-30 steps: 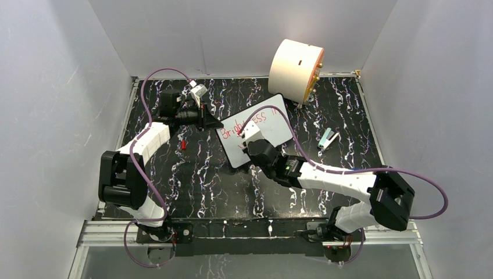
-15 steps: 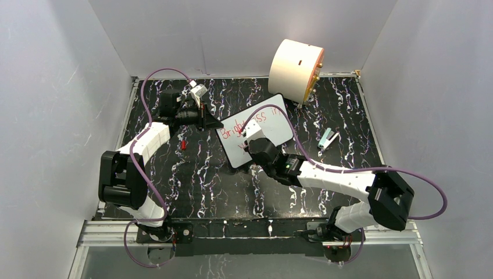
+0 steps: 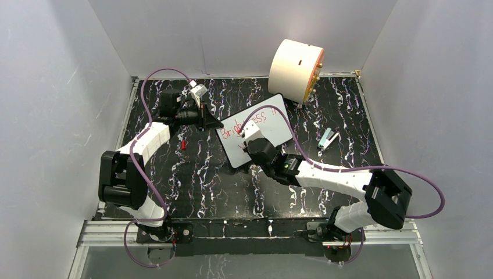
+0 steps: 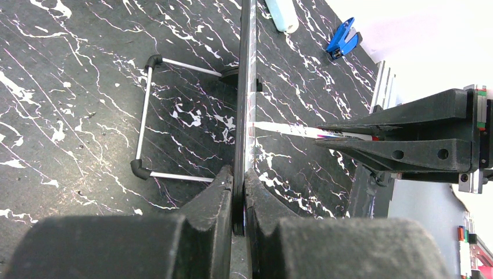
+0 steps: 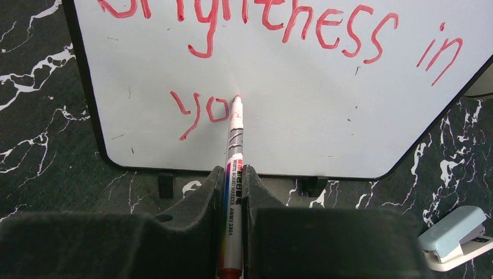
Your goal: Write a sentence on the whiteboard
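Right wrist view, Inspector: state the condition of the right gripper (image 5: 232, 183)
Technician: Clenched on a red whiteboard marker (image 5: 234, 157). The barrel sits between the two fingers, tip pointing away from the wrist. The tip touches the whiteboard (image 5: 325, 128) just right of the letter "o".
Inspector: Text status?
Technician: The sentence (image 5: 279, 29) is in red. The upper line reads "Brightness in", with its first letter cut off by the frame. The lower line reads "yo" only.
Inspector: Condition of the left gripper (image 4: 239, 189)?
Technician: Left wrist view: jaws clamped on the board's rim, with the board seen edge-on running away from the camera. A wire stand (image 4: 145, 116) sits at its back face, feet on the table.
Inspector: Location of the board?
Technician: Top external view: on the black marbled table (image 3: 203, 180), around the centre and toward the far half, its long side slanting to the far right. The left gripper holds its left end. The right gripper is over its near part. A cream cylinder (image 3: 293, 70) lies on its side at the far edge, near the board's far right corner. A pale blue stapler (image 3: 328, 138) lies right of the board, apart from it
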Motion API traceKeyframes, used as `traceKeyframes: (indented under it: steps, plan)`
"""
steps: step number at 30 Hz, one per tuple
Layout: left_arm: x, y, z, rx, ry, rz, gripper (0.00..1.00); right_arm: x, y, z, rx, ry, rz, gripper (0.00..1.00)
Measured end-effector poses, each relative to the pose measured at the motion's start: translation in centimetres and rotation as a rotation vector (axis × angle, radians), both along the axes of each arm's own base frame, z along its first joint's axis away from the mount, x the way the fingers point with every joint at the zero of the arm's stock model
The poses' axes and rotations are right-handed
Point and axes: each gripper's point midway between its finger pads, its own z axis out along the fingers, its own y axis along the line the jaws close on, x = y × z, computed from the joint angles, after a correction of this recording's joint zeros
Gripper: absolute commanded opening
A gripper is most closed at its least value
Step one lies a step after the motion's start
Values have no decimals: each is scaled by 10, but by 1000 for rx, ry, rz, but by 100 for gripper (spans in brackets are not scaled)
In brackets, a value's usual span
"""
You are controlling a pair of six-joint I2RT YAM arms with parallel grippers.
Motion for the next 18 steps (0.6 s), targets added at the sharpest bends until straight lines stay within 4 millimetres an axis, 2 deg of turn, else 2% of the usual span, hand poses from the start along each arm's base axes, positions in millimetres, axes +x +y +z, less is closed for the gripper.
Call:
traceKeyframes:
  steps: [18]
  plan:
    - [0, 0, 0, 0, 0, 0, 0, -4, -1, -5, -3, 26, 4, 0]
